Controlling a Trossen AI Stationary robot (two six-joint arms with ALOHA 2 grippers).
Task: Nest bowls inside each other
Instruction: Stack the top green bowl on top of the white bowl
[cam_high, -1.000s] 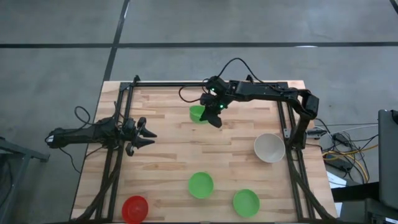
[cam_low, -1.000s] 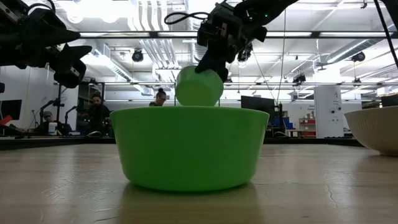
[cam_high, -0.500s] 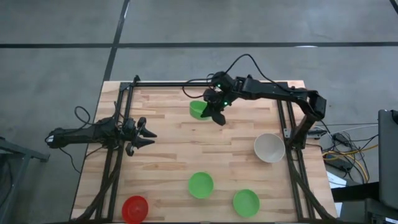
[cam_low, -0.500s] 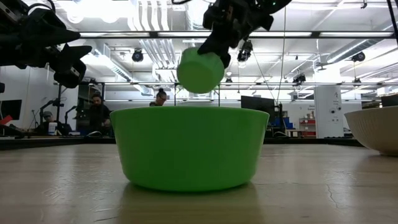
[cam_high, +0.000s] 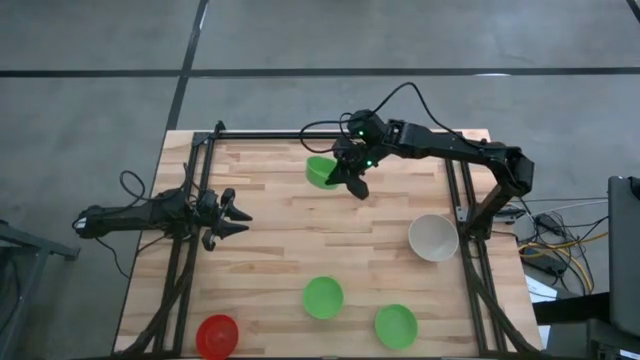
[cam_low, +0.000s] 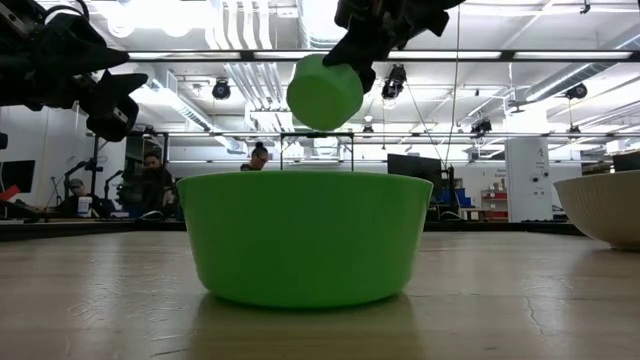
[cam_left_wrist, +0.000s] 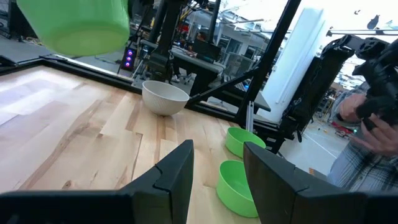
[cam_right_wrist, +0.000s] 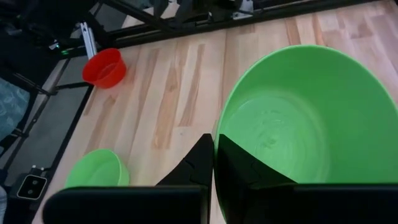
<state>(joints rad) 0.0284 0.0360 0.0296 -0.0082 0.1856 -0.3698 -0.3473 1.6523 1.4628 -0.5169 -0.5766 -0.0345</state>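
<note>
My right gripper (cam_high: 352, 183) hangs over the table's far middle, shut on a bright green bowl (cam_high: 320, 170) that shows high in the low view as the green bowl (cam_low: 323, 92). On the table rest a white bowl (cam_high: 433, 237) at the right, two more green bowls (cam_high: 323, 297) (cam_high: 396, 325) near the front, and a red bowl (cam_high: 217, 336) at the front left. My left gripper (cam_high: 238, 215) waits open at the table's left edge, pointing level, with nothing between its fingers. My right gripper pinches the green bowl's rim (cam_right_wrist: 216, 146) on the side toward the table's right, with one finger (cam_right_wrist: 245, 168) inside the bowl and the other (cam_right_wrist: 196, 165) outside. The fingers slant down from the right. The bowl is lifted clear and hangs tilted, its bottom (cam_low: 318, 100) turned down and outward.
A dark metal frame (cam_high: 200, 180) runs along the table's left, far and right edges. Bare wood lies in the middle between the held bowl and the front bowls. In the low view one green bowl (cam_low: 303, 235) stands close in front. People show in the room beyond.
My right gripper has risen with the green bowl, which has gone from just above the table to well clear of it and stays tilted in the hold.
</note>
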